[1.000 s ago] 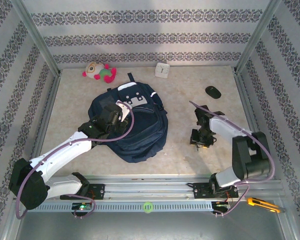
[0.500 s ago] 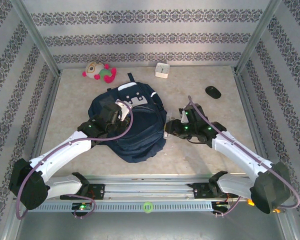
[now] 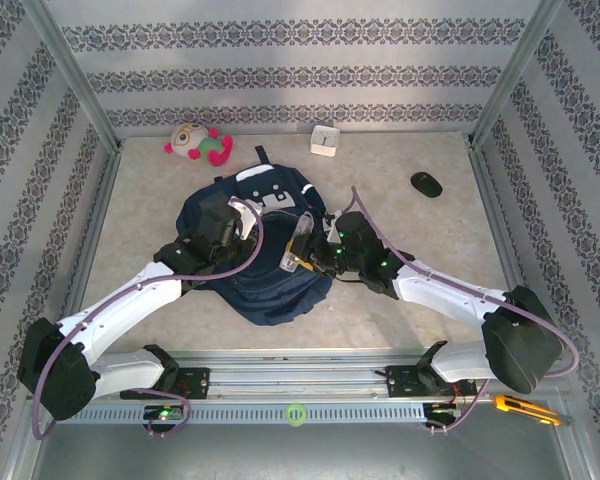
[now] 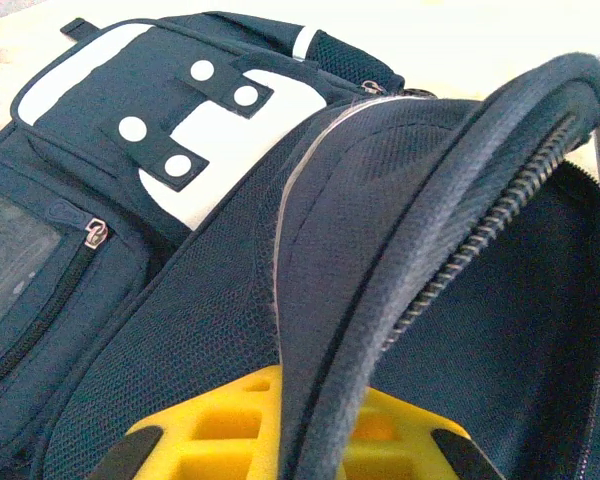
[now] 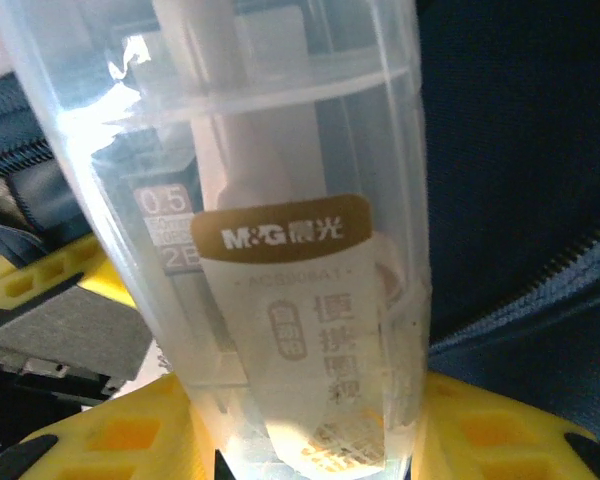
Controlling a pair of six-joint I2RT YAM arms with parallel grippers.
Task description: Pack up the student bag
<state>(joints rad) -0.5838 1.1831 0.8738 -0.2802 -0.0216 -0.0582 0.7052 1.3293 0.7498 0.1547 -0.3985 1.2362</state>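
Pincer on the left [image 4: 300, 445] is nearly closed on the zip flap [image 4: 450, 190] of the student bag [image 3: 270, 285], lifting its edge so the main compartment gapes. The grip takes only a thin fold of fabric at the rim. If the cloth slides out from between the yellow fingers [image 4: 220, 440], I judge the flap would drop and close the mouth just as something is being brought to it.

The bag lies flat on the worktop [image 3: 400, 160], left of centre, with its white buckle patch [image 4: 195, 130] toward the far wall. The opening faces right, toward the other arm.

Just over that opening is a clear stationery case [image 5: 280, 250], a smooth plastic tube with a printed label and what look like lead refills inside. It could snag on the zip teeth [image 4: 480, 240] or on the raised flap. It could also push the soft bag along the worktop instead of going in.

The right pincer [image 5: 305, 450] is partly closed around the lower end of the case, which reaches well beyond its fingers. The plastic is slick and the hold is at one end, so a knock against the rim may twist the case in the grip or lever it free. A release made too early would likely leave it on top of the fabric, from where it may roll off onto the worktop.
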